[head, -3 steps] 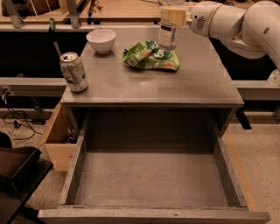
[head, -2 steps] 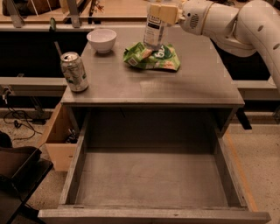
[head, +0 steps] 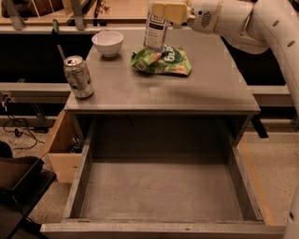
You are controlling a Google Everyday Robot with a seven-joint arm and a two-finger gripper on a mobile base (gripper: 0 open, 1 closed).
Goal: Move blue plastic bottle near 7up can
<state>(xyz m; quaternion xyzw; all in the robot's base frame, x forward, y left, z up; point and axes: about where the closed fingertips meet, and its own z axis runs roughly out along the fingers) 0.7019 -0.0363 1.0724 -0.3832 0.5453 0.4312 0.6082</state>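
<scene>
Above green bag (head: 162,61): pincer (head: 164,11) clamps upright blue plastic bottle (head: 155,31).

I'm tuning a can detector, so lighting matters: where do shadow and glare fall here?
Camera view: the table is evenly lit with a faint sheen; the open drawer darkens toward its back, under the top; the 7up can carries small highlights; the gripper, at the top edge shut on the blue plastic bottle, is the brightest part.
</scene>
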